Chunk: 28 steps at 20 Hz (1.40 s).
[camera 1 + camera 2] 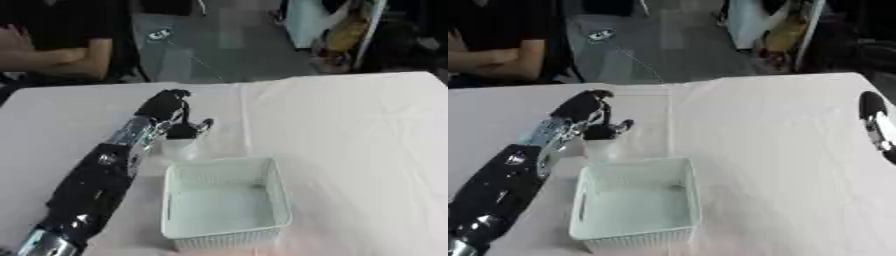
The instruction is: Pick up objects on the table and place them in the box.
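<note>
A small white cup stands on the white tablecloth, just behind the box's far left corner. My left hand (164,107) reaches in from the lower left and sits over the cup, with fingers and thumb open. The box is a white mesh basket (278,187) in the near middle of the table, and nothing shows inside it. Part of my right hand (874,119) shows only in the right eye view, at the right edge above the table, well away from the cup.
White cloth (350,125) covers the whole table, with open room to the right of the basket. A person sits with folded arms beyond the far left edge. Grey floor and cluttered items lie past the far edge.
</note>
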Each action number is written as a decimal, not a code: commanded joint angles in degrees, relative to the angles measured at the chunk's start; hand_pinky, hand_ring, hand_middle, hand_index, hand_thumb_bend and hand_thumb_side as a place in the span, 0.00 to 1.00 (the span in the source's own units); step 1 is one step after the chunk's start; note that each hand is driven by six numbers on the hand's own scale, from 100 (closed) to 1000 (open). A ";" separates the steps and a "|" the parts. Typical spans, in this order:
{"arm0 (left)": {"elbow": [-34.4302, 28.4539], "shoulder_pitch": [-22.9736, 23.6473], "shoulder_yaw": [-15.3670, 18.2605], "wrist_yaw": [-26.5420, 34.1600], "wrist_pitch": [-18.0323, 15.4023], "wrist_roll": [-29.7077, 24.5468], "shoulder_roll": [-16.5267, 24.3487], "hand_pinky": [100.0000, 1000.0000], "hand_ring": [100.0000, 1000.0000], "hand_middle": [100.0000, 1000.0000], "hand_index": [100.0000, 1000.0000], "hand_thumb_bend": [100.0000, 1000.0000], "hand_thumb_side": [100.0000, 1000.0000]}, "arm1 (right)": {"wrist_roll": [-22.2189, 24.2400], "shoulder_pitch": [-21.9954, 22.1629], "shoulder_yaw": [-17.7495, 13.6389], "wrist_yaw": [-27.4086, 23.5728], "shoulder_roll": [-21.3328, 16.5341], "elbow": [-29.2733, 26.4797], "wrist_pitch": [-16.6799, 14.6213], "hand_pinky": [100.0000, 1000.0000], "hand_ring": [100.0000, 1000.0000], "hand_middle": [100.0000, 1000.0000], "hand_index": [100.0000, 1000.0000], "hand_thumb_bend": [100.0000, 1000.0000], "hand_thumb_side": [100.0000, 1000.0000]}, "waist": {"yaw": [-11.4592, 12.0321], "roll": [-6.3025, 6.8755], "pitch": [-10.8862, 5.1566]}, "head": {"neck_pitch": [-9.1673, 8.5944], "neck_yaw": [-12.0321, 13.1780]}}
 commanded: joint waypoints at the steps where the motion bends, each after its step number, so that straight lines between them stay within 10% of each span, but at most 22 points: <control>1: 0.75 -0.68 0.00 -1.01 -0.32 -1.01 0.16 0.98 0.99 0.93 0.43 0.88 1.00 | 0.07 -0.98 -0.11 -0.21 -0.52 -0.88 -0.03 0.88 0.91 0.90 0.93 0.00 0.61 | -0.13 -0.09 -0.47 | -0.70 0.00; 28: -3.52 1.11 -0.68 2.49 0.04 -3.44 2.89 0.95 0.99 0.92 0.42 0.87 1.00 | -0.30 -0.45 -0.45 0.06 -0.54 -0.88 0.35 0.88 0.91 0.90 0.93 0.00 0.61 | -0.10 -0.29 -0.98 | -0.40 -0.33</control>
